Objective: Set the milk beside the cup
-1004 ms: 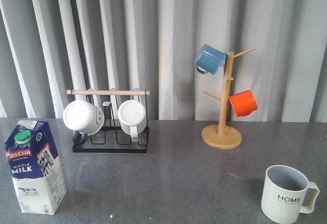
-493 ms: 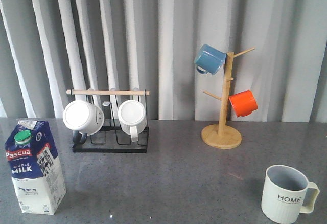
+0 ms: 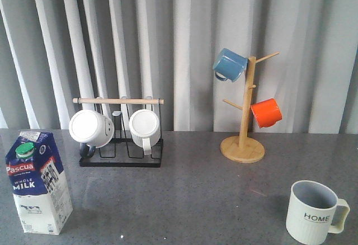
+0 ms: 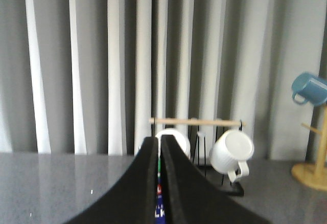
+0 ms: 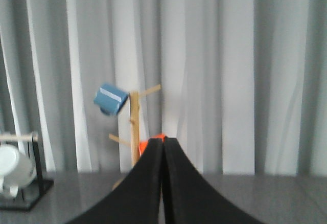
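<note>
A dark grey, faintly speckled tabletop (image 3: 190,194) carries four things. At its front left corner stands the milk (image 3: 38,182), an upright gable-top carton with a green cap. Far across, at the front right, sits the cup (image 3: 315,212), a ribbed pale mug lettered "HOME", handle to the right. Toward the back left rests a black wire mug rack (image 3: 120,144) with a wooden top bar. Back right of centre, a wooden mug tree (image 3: 243,127) stands on its round base, well apart from the rack.
</note>
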